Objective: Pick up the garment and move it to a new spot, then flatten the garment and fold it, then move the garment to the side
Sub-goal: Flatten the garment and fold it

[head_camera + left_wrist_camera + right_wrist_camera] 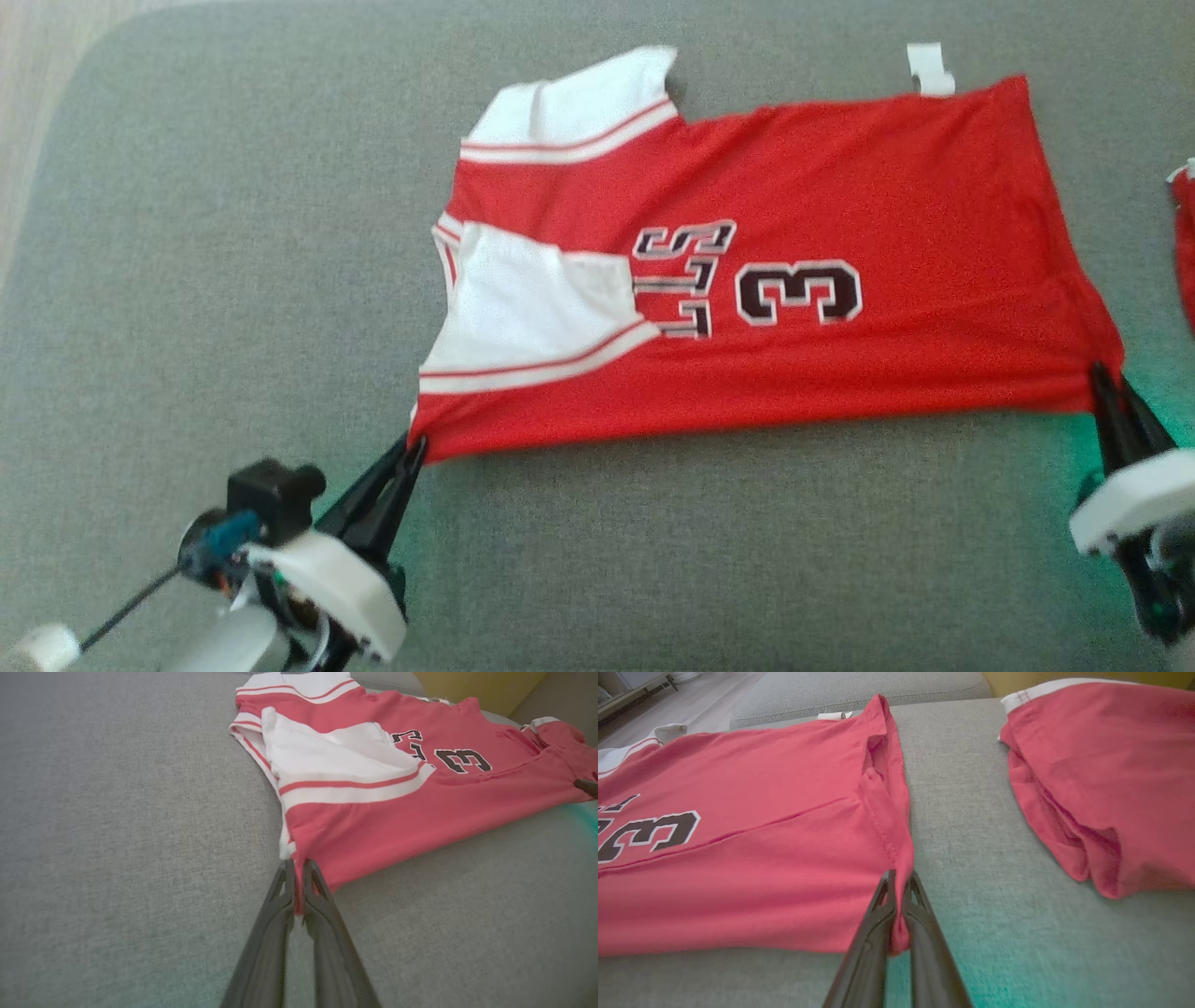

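Nearest, the left gripper [416,446] is reaching in from the lower left with its fingers clenched on the jersey [840,187], pinching the near corner at the white-trimmed end. In the left wrist view a sliver of red cloth is showing between the two dark fingers [327,914], which are pressing together along their tips. At the lower right, the right gripper [1103,378] is doing the same at the other near corner, its fingers squeezing a fold of the red hem; the right wrist view is showing that fold sticking out between them. The near edge of the jersey is stretching between the two grippers in a fairly straight line, just above the grey cushion [187,280].

Beyond that edge, the jersey is lying sideways and mostly flat on the cushion, neck end toward the robot's left and hem toward its right. A white panel [532,303] with red stripes is lying folded over part of the dark lettering, and a large 3 [798,294] is showing just to its right. Farther back, a second white striped part [574,107] is sticking out at the far left corner. A small white tag [929,70] is lying at the far edge, a little left of the far right corner.

Off to the right, apart from the jersey, a second red garment [1186,243] is lying on the cushion.
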{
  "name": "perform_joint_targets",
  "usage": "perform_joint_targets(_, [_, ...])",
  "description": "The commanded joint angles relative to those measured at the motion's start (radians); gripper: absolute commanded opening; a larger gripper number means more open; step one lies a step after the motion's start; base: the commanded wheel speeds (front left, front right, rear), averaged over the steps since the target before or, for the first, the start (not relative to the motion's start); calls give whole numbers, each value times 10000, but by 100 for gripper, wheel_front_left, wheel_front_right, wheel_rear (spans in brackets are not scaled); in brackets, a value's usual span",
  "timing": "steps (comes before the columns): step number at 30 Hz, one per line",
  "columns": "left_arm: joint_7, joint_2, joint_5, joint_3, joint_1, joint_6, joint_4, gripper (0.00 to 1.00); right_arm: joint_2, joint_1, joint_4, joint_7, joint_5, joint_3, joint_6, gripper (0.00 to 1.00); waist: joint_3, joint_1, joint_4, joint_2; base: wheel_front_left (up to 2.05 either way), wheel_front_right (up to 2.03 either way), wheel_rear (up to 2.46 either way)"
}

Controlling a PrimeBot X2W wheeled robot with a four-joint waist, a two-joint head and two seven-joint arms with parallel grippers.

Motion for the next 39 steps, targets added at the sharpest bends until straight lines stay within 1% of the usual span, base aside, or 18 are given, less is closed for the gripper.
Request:
perform_joint_targets(1, [-60,590,24,358,56,271,-495,0,-438,449,-540,-62,-15,-127,-7,0,-168,1,-20,0,0,0,0])
perform_joint_targets(4, [-72,863,29,353,640,603,-1077,0,-372,1334,-1268,88,-146,-521,-7,0,-298,1,-75,0,0,0,0])
perform_joint_targets(8, [162,1126,-119,244,1361,909,-1686,0,48,2316,-2299,498,-346,-1014,-7,0,-387,1,-207,0,0,0,0])
perform_joint_targets(11, [251,1233,-208,218,1677,1075,-2015,0,288,2760,-2771,791,-415,-1266,-7,0,-382,1,-270,0,0,0,0])
perform_joint_targets(14, [409,1292,-282,164,1774,1105,-2136,0,467,2979,-3046,1049,-515,-1363,-7,0,-356,1,-306,0,0,0,0])
perform_joint_targets(15, [477,1304,-303,140,1773,1098,-2160,0,519,3021,-3092,1154,-547,-1384,-7,12,-352,1,-317,0,0,0,0])
perform_joint_targets(16, [524,1303,-326,132,1760,1100,-2174,0,565,3049,-3140,1252,-565,-1407,-7,55,-351,1,-325,0,0,0,0])
perform_joint_targets(17, [570,1296,-335,133,1723,1115,-2197,48,612,3062,-3202,1304,-570,-1448,-7,100,-350,1,-337,0,0,0,0])
perform_joint_targets(18, [587,1295,-314,149,1655,1139,-2234,100,663,3067,-3276,1300,-596,-1545,-7,100,-346,1,-346,0,0,0,0])
perform_joint_targets(21, [630,1423,-166,243,1251,1068,-2389,100,740,3040,-3631,1203,-694,-1740,-7,100,-311,1,-387,0,0,0,0])
perform_joint_targets(23, [752,1599,-24,374,699,924,-2577,100,764,3000,-3931,1112,-776,-1867,-7,100,-219,1,-419,0,0,0,0])
perform_joint_targets(26, [1223,1876,229,552,-647,444,-2848,100,780,2879,-4389,1076,-947,-1994,-7,100,32,1,-500,0,0,0,0])
perform_joint_targets(29, [1891,1859,203,738,-2374,-264,-2799,100,798,2601,-4853,1127,-1096,-1938,-7,100,449,1,-695,0,0,0,0])
perform_joint_targets(30, [1891,1859,203,738,-2374,-264,-2799,100,798,2601,-4853,1127,-1096,-1938,-7,100,449,1,-695,0,0,0,0])
perform_joint_targets(32, [2468,1703,83,755,-3547,-750,-2433,100,795,2348,-5075,1178,-1137,-1837,-7,100,783,1,-879,0,0,0,0])
perform_joint_targets(34, [3031,1413,-141,701,-4632,-1078,-1865,100,778,2082,-5241,1180,-1162,-1715,-7,100,1124,1,-1074,0,0,0,0])
perform_joint_targets(36, [3603,1129,-396,556,-5603,-1292,-1184,100,772,1832,-5354,1169,-1179,-1586,-7,100,1462,1,-1270,0,0,0,0])
perform_joint_targets(39, [4258,860,-561,239,-6877,-1445,-128,100,796,1508,-5423,1176,-1214,-1380,-7,100,1922,1,-1565,0,0,0,0])
